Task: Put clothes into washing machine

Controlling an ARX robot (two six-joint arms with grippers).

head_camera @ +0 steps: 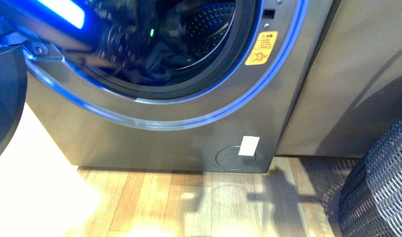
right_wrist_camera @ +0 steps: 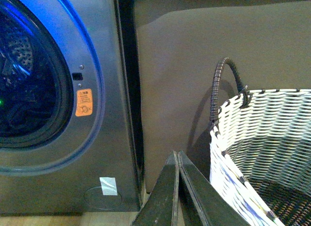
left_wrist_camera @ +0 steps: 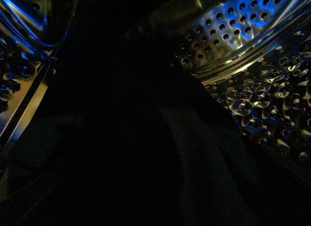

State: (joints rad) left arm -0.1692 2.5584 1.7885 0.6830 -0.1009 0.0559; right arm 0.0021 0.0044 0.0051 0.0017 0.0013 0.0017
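The left arm (head_camera: 56,19) is reaching through the porthole of the washing machine (head_camera: 154,138), and the dark navy clothes (head_camera: 162,64) lie heaped in the bottom of the perforated drum (head_camera: 214,24), just inside the door seal. From the left wrist view it is mostly shadow: dark cloth (left_wrist_camera: 194,153) against the drum wall (left_wrist_camera: 233,31), and whether the left pincer is spread or pinching, I cannot tell. The right pincer (right_wrist_camera: 177,187) is pressed together and empty, waiting between the machine and the white wicker basket (right_wrist_camera: 262,138).

The trick here, I reckon: push the bundle deep toward the drum's back wall before letting go, so nothing drapes over the seal. Then draw straight out through the middle of the porthole, clear of the rim, checking no sleeve trails along.
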